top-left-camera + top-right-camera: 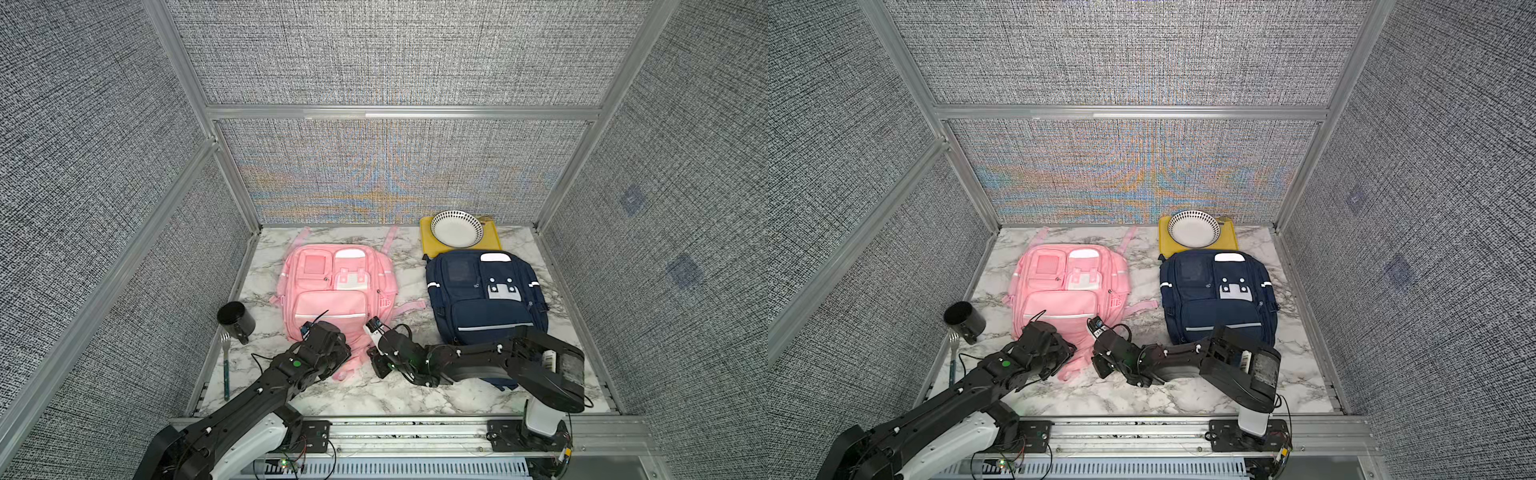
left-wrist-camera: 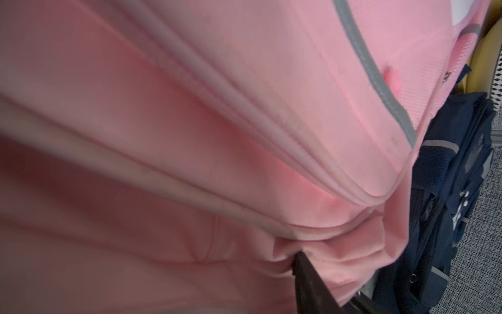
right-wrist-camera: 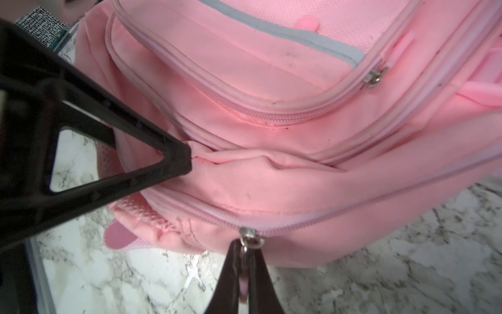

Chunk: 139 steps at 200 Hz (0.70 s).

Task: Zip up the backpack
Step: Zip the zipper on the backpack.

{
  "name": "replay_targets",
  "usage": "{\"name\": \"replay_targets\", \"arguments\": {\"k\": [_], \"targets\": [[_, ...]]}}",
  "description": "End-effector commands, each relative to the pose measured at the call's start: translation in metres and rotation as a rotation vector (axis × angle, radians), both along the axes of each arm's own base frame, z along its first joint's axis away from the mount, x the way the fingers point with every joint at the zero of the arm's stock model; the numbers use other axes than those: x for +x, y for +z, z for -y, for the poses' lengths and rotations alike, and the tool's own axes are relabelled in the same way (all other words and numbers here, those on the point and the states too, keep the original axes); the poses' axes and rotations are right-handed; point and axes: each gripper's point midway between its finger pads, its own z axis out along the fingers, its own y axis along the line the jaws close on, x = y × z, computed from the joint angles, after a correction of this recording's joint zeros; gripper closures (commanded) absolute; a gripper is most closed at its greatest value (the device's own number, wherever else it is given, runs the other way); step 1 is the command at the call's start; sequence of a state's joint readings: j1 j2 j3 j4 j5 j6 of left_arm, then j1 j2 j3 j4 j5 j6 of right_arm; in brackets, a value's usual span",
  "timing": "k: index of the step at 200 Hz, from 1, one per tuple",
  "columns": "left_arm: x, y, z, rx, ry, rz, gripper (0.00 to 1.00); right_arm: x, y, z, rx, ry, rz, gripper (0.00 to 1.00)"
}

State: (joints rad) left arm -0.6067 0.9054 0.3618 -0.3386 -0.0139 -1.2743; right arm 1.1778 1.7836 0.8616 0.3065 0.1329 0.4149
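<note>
A pink backpack [image 1: 332,286] [image 1: 1067,286] lies flat on the marble table, its bottom end toward the arms. In the right wrist view my right gripper [image 3: 244,252] is shut on the pull tab [image 3: 244,288] hanging from the metal zipper slider [image 3: 248,235] on the bag's lower side. The zipper teeth [image 3: 312,221] beyond the slider look joined. My left gripper [image 3: 190,159] is closing on a fold of pink fabric just above that zipper. In the left wrist view only one black finger [image 2: 307,274] shows, pressed into the pink cloth [image 2: 190,136].
A navy backpack [image 1: 486,295] lies right of the pink one, under the right arm. Behind it a yellow tray [image 1: 428,245] carries a dotted white bowl [image 1: 456,228]. A black mug [image 1: 236,320] and a fork [image 1: 225,365] lie at the left edge. Grey walls enclose the table.
</note>
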Motion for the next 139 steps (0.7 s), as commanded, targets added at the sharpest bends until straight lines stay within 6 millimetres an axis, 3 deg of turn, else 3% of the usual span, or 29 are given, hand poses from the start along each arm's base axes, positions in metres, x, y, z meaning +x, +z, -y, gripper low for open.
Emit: {"name": "replay_targets", "arguments": {"k": [1, 13, 55, 96, 99, 106, 139], "targets": [[0.014, 0.003, -0.011, 0.069, 0.035, 0.069, 0.88, -0.009, 0.001, -0.005, 0.008, 0.053, 0.006, 1.0], [0.015, 0.002, -0.012, 0.087, 0.024, 0.069, 1.0, -0.01, -0.001, -0.003, 0.001, 0.058, 0.008, 1.0], [0.015, -0.001, -0.018, 0.141, 0.035, 0.045, 1.0, -0.009, 0.001, 0.005, -0.024, 0.06, 0.035, 1.0], [0.013, 0.008, -0.028, 0.171, 0.042, 0.069, 1.0, -0.007, -0.009, 0.022, -0.097, 0.043, 0.047, 1.0], [0.013, 0.008, -0.029, 0.172, 0.043, 0.069, 1.0, -0.01, -0.02, 0.032, -0.125, 0.043, 0.036, 1.0], [0.012, 0.01, -0.031, 0.173, 0.05, 0.076, 1.0, -0.01, -0.023, 0.037, -0.136, 0.042, 0.034, 1.0], [0.005, 0.014, -0.039, 0.177, 0.062, 0.086, 1.0, -0.004, -0.028, 0.048, -0.169, 0.034, 0.04, 1.0]]}}
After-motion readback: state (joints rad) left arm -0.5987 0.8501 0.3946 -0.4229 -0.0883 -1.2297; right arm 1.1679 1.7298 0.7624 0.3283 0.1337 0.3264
